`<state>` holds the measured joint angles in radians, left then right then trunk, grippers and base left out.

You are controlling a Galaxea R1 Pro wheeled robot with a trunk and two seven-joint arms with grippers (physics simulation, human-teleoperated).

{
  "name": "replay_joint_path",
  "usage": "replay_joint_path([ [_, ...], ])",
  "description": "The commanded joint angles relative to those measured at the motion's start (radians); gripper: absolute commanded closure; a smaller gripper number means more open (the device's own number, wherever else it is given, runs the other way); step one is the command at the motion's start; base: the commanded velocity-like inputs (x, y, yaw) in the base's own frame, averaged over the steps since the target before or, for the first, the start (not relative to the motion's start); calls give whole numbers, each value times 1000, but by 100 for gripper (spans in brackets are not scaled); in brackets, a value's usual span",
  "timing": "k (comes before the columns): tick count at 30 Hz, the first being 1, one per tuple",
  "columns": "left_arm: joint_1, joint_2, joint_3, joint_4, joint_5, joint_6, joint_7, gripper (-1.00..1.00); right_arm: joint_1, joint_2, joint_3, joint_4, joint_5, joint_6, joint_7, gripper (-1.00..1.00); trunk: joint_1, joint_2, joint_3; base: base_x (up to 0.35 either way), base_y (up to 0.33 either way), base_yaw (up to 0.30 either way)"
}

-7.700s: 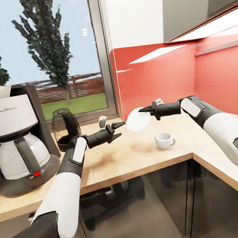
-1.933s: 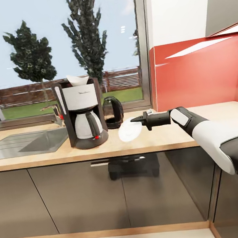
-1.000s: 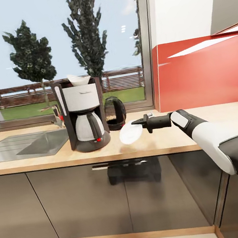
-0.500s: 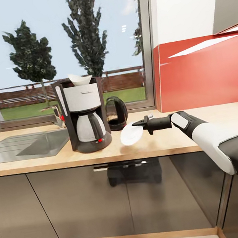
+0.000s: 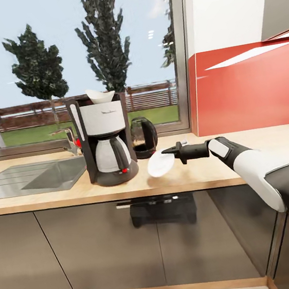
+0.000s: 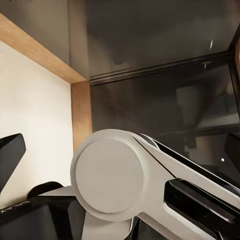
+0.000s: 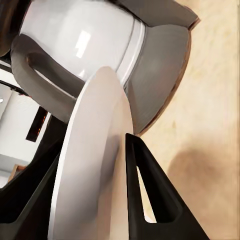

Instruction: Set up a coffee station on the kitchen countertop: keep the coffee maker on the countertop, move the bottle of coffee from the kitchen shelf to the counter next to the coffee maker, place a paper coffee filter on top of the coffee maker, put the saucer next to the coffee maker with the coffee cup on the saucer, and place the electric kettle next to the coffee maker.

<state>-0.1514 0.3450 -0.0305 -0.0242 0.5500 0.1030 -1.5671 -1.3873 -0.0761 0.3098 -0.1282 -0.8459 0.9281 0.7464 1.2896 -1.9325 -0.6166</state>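
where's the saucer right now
In the head view the saucer is pinched in the right tool, held tilted above the countertop just right of the coffee maker and in front of the electric kettle.

On the wooden countertop (image 5: 54, 193) there is one coffee maker (image 5: 104, 137), and one paper coffee filter (image 5: 99, 95) sits on top of it. Inside the machine there is one white carafe (image 5: 111, 154). Just beside the coffee maker stands one dark electric kettle (image 5: 143, 137). There is one white saucer (image 5: 161, 164), held above the counter by one gripper, the right gripper (image 5: 167, 151). One steel sink (image 5: 27, 176) is set into the counter, with one faucet (image 5: 72, 143) behind it. One robot arm, the right one (image 5: 256, 168), is seen in the head view. Below the counter are three cabinet doors (image 5: 101, 250). Behind the window stand four trees (image 5: 102, 34).
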Motion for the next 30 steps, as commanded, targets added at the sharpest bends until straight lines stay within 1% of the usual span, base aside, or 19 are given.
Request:
replay_joint_path([
  [1, 0, 0, -4, 0, 2, 11, -4, -100, -1, -1, 6, 9, -5, -7, 5, 100, 0, -1, -1, 55, 5, 0],
  [5, 0, 0, -3, 0, 2, 11, -4, -100, -1, 1, 6, 19, -5, -15, 5, 100, 0, -1, -1, 88, 2, 0],
  [13, 0, 0, -3, 0, 2, 11, -4, -100, -1, 12, 6, 22, -5, -18, 5, 100, 0, -1, -1, 44, 25, 0],
  [30, 0, 0, -3, 0, 2, 11, -4, -100, -1, 19, 6, 23, -5, -18, 5, 100, 0, -1, -1, 9, 7, 0],
])
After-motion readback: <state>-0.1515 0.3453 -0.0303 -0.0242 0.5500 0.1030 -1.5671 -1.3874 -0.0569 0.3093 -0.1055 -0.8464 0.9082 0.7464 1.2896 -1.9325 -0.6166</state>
